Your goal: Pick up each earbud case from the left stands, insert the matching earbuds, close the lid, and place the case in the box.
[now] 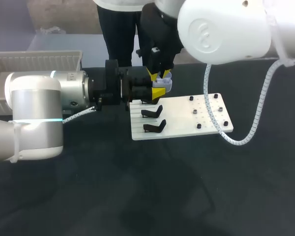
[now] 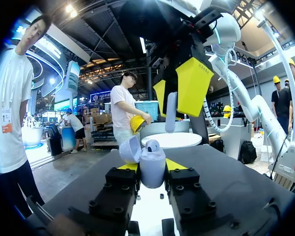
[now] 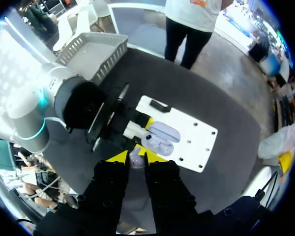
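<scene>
The lavender earbud case (image 2: pixel 152 171) sits upright between the yellow tips of the left gripper (image 1: pixel 156 84), which press on it from both sides, so this claw is closed on the case. Its lid (image 2: pixel 129 149) is swung open and leans away to one side, and one earbud (image 2: pixel 153 145) is already seated in the near well, its rounded head showing above the rim. Directly above the open case hangs the right gripper (image 2: pixel 175 98), pointing straight down; its fingers stand narrow and pinch a second earbud (image 2: pixel 171 113) between them, the pale stem hanging below the tips and apart from the case. In the right wrist view that earbud lies just between the claw's own yellow tips, with the open case just ahead of them. The case is held over the far left corner of a white stand board (image 1: pixel 187 123) – not resting on it. Two black stands (image 1: pixel 153 113) on the board's left part stand bare beside the left gripper. The board lies on the dark table (image 1: pixel 137 196), and a white slatted box (image 1: pixel 34 61) stands at the far left, well apart from the case. A faint mark on the right arm's white joint (image 1: pixel 221 29) – too blurred to read.
</scene>
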Action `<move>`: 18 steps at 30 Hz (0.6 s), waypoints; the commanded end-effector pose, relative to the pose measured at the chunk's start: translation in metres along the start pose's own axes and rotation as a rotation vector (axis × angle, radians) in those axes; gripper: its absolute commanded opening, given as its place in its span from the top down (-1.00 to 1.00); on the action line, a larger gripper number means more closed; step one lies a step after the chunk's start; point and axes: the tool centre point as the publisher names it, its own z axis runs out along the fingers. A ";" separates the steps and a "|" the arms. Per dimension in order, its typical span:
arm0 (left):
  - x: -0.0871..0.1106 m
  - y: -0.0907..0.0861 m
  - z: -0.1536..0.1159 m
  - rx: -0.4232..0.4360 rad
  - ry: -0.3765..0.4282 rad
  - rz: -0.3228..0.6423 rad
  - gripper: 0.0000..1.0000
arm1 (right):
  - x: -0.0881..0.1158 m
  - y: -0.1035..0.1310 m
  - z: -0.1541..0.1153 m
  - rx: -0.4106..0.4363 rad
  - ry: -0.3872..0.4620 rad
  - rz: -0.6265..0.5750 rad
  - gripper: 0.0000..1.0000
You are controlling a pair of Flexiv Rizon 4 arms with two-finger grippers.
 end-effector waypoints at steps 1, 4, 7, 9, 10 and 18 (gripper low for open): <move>0.001 -0.001 0.000 -0.006 -0.005 0.005 1.00 | -0.003 0.000 0.001 0.006 0.005 -0.001 1.00; 0.001 -0.001 0.000 -0.006 -0.005 0.005 1.00 | -0.003 -0.001 0.001 0.006 -0.008 0.018 1.00; 0.001 -0.001 0.000 -0.006 -0.005 0.005 1.00 | -0.003 -0.001 0.001 0.006 -0.008 0.018 1.00; 0.001 -0.001 0.000 -0.006 -0.005 0.005 1.00 | -0.003 -0.001 0.001 0.006 -0.008 0.018 1.00; 0.001 -0.001 0.000 -0.006 -0.005 0.005 1.00 | -0.003 -0.001 0.001 0.006 -0.008 0.018 1.00; 0.001 -0.001 0.000 -0.006 -0.005 0.005 1.00 | -0.003 -0.001 0.001 0.006 -0.008 0.018 1.00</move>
